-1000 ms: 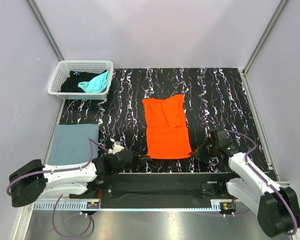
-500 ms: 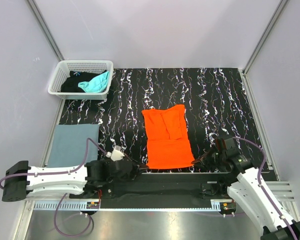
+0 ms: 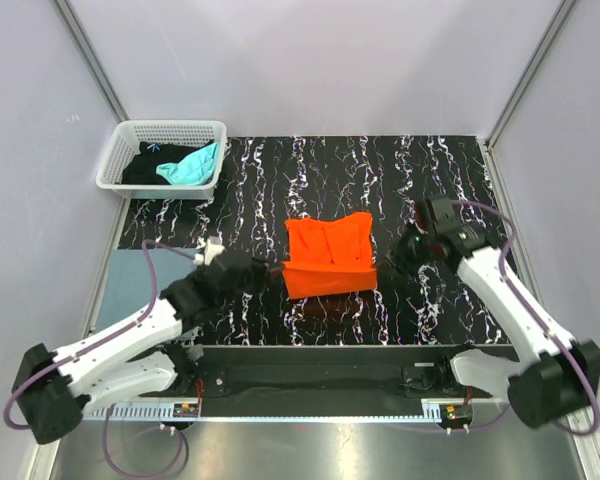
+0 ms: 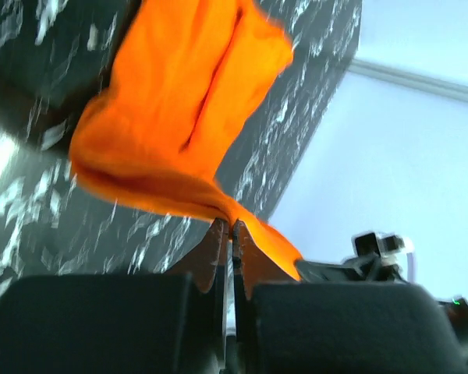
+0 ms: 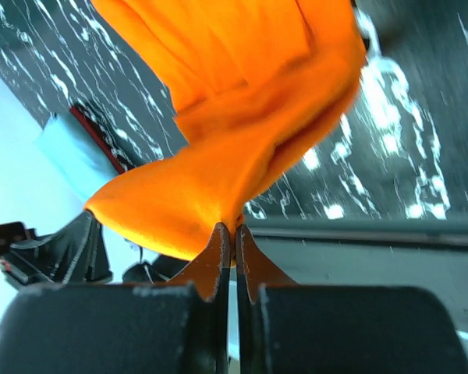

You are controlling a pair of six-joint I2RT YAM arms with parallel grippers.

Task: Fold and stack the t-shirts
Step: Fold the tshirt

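My left gripper (image 3: 276, 270) and right gripper (image 3: 388, 262) each clamp a near corner of the orange t-shirt (image 3: 328, 250), raised level at the centre of the tabletop (image 3: 430, 180), so the fold toward the far edge lands square.

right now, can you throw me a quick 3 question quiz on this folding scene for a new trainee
1. True or false: the left gripper and the right gripper are both shut on the orange t-shirt.
2. Where is the teal t-shirt? A: in the white basket. B: spread on the bare tabletop. C: hanging from a gripper.
3. Fill in: the flat t-shirt lying beside the left arm is ____ in colour.

Key: 1 true. 2 A. 3 grey-blue.
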